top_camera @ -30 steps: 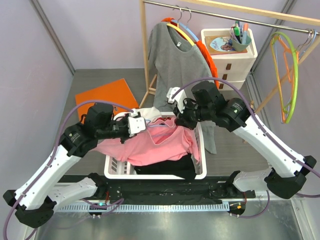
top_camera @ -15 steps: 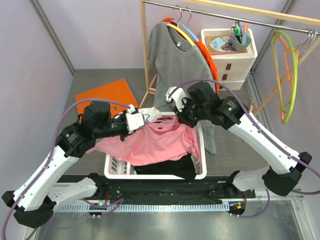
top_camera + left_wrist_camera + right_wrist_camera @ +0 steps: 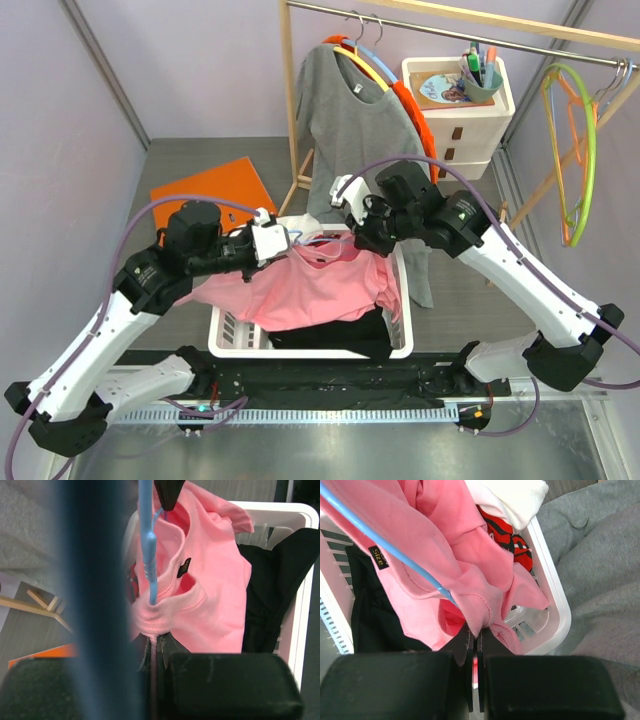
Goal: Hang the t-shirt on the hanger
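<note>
The pink t-shirt [image 3: 320, 285] hangs over the white basket [image 3: 225, 340], stretched by its collar between my two grippers. My left gripper [image 3: 272, 238] is shut on a bunched bit of collar [image 3: 150, 617]. The light-blue hanger [image 3: 146, 540] runs from that pinch up into the neck opening, beside the dark label [image 3: 184, 567]. My right gripper [image 3: 352, 238] is shut on the other side of the collar [image 3: 482, 605]. There the hanger wire [image 3: 385, 545] goes under the pink cloth right above the jaws. A short bit of the hanger [image 3: 305, 238] shows between the grippers.
A black garment [image 3: 340, 335] and a white garment with a red print [image 3: 510, 535] lie in the basket. A grey shirt [image 3: 350, 120] hangs on a yellow hanger on the wooden rack behind. A lime-green hanger [image 3: 585, 150], a white drawer unit [image 3: 460, 105] and an orange sheet [image 3: 215, 190] stand around.
Both grippers have barely moved, and the t-shirt hangs about as high over the basket as before. In the last half second almost nothing has moved.
</note>
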Motion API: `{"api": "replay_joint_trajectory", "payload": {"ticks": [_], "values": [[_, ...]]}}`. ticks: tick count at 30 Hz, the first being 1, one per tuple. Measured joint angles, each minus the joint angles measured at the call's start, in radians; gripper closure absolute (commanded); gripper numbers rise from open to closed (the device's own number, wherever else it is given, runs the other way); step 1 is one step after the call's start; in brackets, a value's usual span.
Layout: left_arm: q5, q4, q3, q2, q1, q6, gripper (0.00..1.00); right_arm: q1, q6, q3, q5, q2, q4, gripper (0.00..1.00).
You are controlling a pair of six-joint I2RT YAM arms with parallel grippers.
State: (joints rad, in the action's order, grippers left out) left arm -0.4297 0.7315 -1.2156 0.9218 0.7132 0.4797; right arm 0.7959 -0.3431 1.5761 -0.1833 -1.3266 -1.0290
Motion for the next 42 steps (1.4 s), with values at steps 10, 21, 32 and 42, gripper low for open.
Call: {"api": "replay_joint_trajectory", "payload": {"ticks": [10, 21, 32, 42], "values": [[-0.047, 0.0, 0.0, 0.006, 0.0, 0.003, 1.0, -0.001, -0.012, 0.025, -0.117, -0.009, 0.01, 0.95], [-0.09, -0.018, 0.003, 0.019, 0.0, -0.013, 1.0, 0.008, -0.021, 0.025, -0.2, -0.004, 0.044, 0.88], [-0.126, -0.065, 0.019, 0.027, 0.0, -0.055, 1.0, 0.029, -0.019, 0.005, -0.234, -0.004, 0.103, 0.72], [-0.12, -0.1, 0.034, 0.023, -0.007, -0.079, 1.0, 0.043, -0.026, -0.037, -0.27, -0.003, 0.157, 0.99]]}}
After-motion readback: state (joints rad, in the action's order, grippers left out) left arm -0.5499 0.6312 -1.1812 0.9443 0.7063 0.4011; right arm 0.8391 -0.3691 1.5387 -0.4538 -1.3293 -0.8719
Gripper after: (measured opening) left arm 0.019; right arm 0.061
